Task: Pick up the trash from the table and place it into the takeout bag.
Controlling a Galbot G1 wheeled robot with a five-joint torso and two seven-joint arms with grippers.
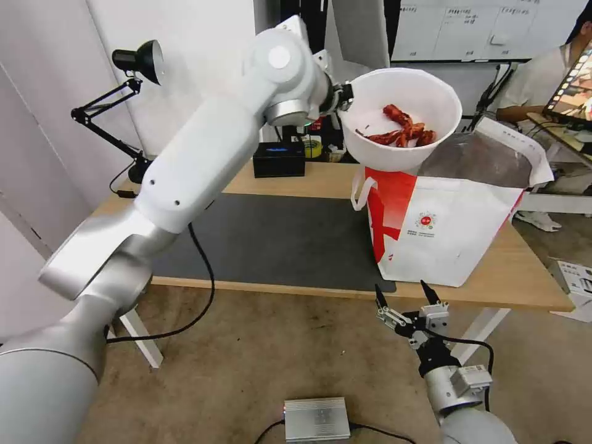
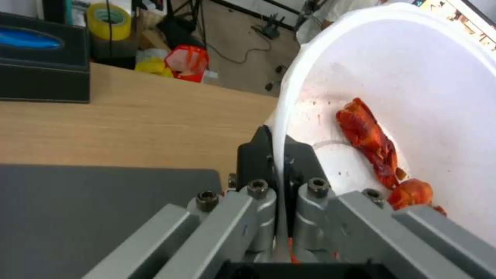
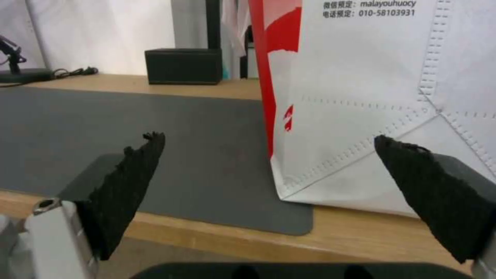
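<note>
Left arm raised and reaching across the worktop (image 1: 296,185); left tool (image 1: 343,97) pinches the near rim of the white bowl (image 1: 401,117), one finger inside the wall and one outside, as the left wrist view shows at the rim (image 2: 279,162). Bowl is held in the air, tilted with its mouth turned toward the robot, above the open top of the takeout bag (image 1: 450,228) and overlapping the bag's 11 o'clock corner in the head view; whether its underside touches the bag I cannot tell. Red crayfish shells (image 1: 404,131) lie gathered at the low side of the bowl's inside; in the left wrist view they lie across the bottom, away from the pinched rim. Bag stands upright at the 3 o'clock end of the dark grey mat (image 1: 271,240), red side panel facing the mat, a white loop handle hanging at that side, silver lining visible in the mouth. Right tool (image 1: 404,295) hovers low off the near edge of the worktop, at 6 o'clock from the bag, fingers spread wide and holding nothing; the right wrist view looks between its black pads (image 3: 129,182) at the bag's lower corner (image 3: 362,116). Black tissue box (image 1: 279,159) at the far edge of the worktop, at 12 o'clock from the mat; black desk lamp (image 1: 139,61) at the 10 o'clock corner.
</note>
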